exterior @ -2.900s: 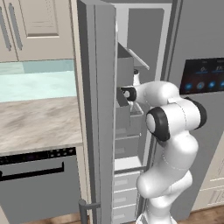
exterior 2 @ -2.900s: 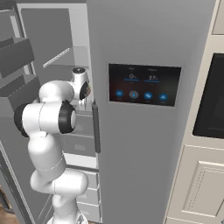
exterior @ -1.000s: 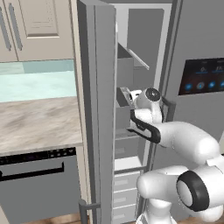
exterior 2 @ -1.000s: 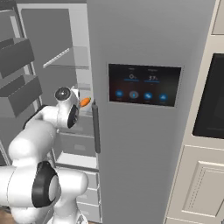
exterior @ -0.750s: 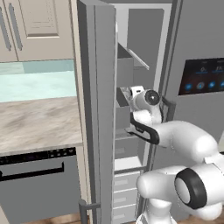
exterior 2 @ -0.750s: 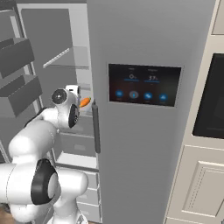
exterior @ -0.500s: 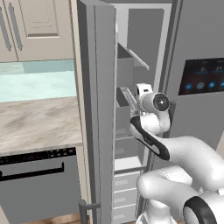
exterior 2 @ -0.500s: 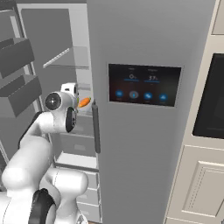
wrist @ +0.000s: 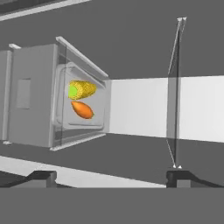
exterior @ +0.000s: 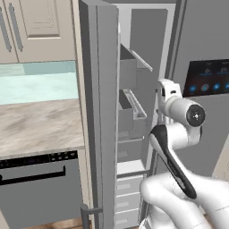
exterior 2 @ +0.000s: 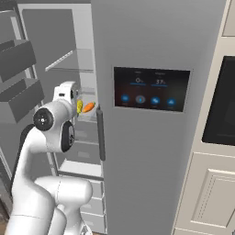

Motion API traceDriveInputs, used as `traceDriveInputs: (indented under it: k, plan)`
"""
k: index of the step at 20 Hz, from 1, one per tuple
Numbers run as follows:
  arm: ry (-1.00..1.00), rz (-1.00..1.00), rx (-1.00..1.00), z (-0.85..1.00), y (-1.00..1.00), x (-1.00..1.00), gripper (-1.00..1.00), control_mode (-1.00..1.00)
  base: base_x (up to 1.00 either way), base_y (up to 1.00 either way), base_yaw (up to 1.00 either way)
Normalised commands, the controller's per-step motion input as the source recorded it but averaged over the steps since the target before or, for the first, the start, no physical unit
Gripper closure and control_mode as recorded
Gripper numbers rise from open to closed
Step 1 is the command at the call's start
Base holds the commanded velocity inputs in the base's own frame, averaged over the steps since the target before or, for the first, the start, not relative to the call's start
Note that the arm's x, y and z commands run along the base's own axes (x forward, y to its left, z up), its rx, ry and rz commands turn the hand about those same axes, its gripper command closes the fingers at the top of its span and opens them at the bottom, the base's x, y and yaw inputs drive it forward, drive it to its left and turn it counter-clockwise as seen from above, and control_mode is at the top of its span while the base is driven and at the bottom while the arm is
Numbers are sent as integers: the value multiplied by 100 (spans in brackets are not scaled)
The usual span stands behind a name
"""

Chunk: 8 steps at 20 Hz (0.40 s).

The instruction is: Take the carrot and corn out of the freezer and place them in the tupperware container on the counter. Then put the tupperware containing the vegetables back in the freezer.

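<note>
Outside freezer [exterior 2: 55, 55] | hand [wrist: 109, 177] spread wide, empty | corn [wrist: 81, 89], carrot [wrist: 82, 110] ahead, untouched

One carrot [wrist: 82, 110]. One corn [wrist: 81, 89]. One freezer [exterior: 134, 85], door open. Two door bins [exterior 2: 20, 78]. One bench [exterior: 38, 127]. One dishwasher front [exterior: 38, 188]. One display panel [exterior 2: 151, 88]. One wall oven [exterior 2: 220, 101].

Base cameras flank the arm, facing the open freezer [exterior: 134, 112] close up, sharing its shelves; hand camera looks into it, rolled sideways.
</note>
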Motion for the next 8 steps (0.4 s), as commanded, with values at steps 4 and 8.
traceDriveInputs:
  k: [4,8]
  plan:
    - [6,0,1,93,-21,-71,-100,-100,0,0,0]
    - [12,0,0,58,-10,-45,-100,-100,0,0,0]
